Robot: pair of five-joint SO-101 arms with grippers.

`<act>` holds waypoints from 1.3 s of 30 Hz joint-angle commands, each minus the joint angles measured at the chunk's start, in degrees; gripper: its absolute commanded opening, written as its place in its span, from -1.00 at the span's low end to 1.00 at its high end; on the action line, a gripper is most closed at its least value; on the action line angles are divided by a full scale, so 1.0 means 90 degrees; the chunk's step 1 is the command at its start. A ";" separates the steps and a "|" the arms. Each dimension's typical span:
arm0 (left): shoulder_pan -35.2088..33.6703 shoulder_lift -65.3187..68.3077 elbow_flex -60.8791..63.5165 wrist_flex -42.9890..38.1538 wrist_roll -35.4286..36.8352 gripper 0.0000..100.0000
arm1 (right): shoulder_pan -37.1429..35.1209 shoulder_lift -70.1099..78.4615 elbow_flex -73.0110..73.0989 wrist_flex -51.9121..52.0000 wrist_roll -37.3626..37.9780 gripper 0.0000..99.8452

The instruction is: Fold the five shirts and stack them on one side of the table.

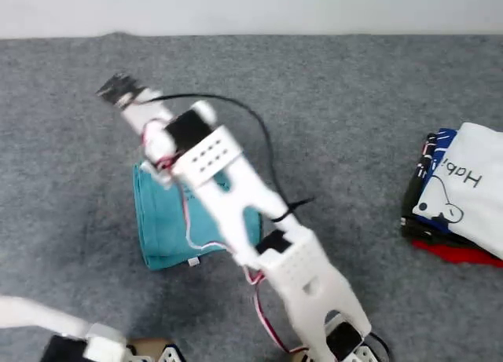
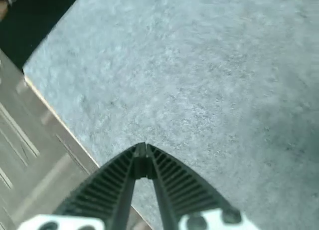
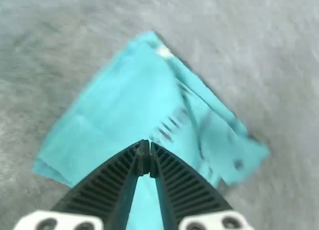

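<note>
A folded teal shirt (image 1: 163,221) lies on the grey table (image 1: 346,103), left of centre, partly under the right arm. In the right wrist view the teal shirt (image 3: 129,105) spreads below my right gripper (image 3: 144,149), which is shut with nothing between its fingers. From above, the right gripper (image 1: 118,89) shows over the shirt's far left part. A stack of folded shirts (image 1: 460,197) sits at the right edge, a white printed one on top. My left gripper (image 2: 145,151) is shut and empty over bare table near an edge.
The left arm (image 1: 47,323) is drawn back at the front left corner. The table's edge (image 2: 55,115) and the floor beyond it show in the left wrist view. A black cable (image 1: 259,134) trails along the right arm.
</note>
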 commanded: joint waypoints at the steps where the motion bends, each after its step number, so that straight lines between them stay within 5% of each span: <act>1: 0.0469 -0.0947 0.0747 0.0156 -0.0352 -0.99 | 0.0317 -0.1197 0.1260 0.0259 -0.0274 -0.98; 8: 0.1055 -0.2012 0.2799 0.0147 -0.0430 -0.99 | 0.0591 -0.2056 0.3145 0.0249 -0.1455 -0.98; 13: 0.1065 -0.2081 0.3687 0.0137 -0.0606 -0.99 | 0.0659 -0.1929 0.3614 0.0249 -0.3106 -0.96; 21: 0.1094 -0.2071 0.3853 0.0127 -0.0654 -0.99 | 0.0855 -0.1431 0.4005 0.0015 -0.4396 -0.42; 29: 0.1094 -0.2071 0.3853 0.0127 -0.0635 -0.99 | 0.1333 -0.1421 0.4005 -0.1646 -0.4161 -0.42; 35: 0.1055 -0.2081 0.3853 0.0127 -0.0635 -0.99 | 0.1343 -0.1431 0.4005 -0.2242 -0.3038 -1.00; 39: 0.1055 -0.2071 0.3863 0.0127 -0.0635 -0.99 | 0.1421 -0.1402 0.4005 -0.2232 -0.2872 -0.94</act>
